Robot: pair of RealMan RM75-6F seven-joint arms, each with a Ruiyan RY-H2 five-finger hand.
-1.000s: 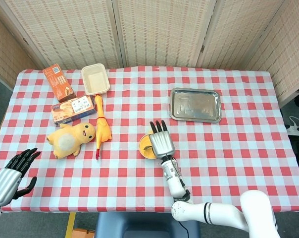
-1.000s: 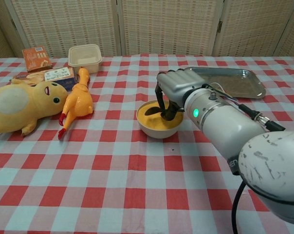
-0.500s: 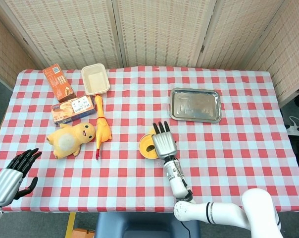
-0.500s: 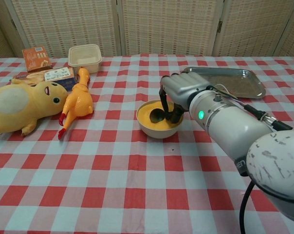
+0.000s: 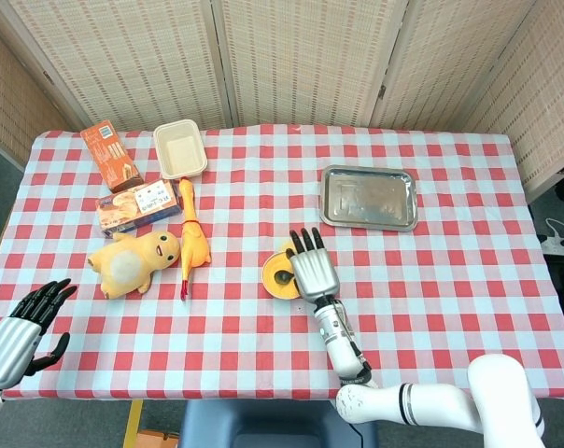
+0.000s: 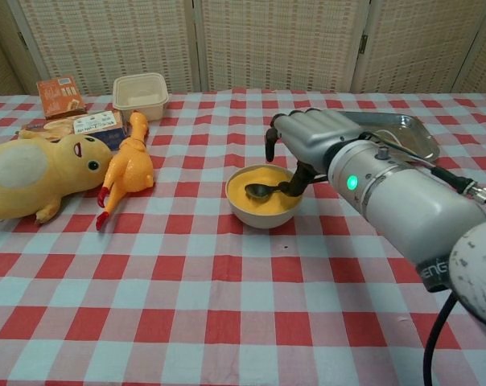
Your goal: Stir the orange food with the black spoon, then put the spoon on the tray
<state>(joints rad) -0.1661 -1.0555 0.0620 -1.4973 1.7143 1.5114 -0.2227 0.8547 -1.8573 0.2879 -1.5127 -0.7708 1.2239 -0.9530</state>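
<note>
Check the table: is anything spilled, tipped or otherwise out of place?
Nothing stands out. The orange food sits inside its upright bowl with no spill on the cloth. The right hand holds the black spoon over it, and the tray lies flat.

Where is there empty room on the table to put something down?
The tray is bare inside. Open cloth runs right of the bowl and along the near edge of the table. It is crowded at the far left: the boxes, the tub, the rubber chicken and the yellow plush sit close together.
</note>
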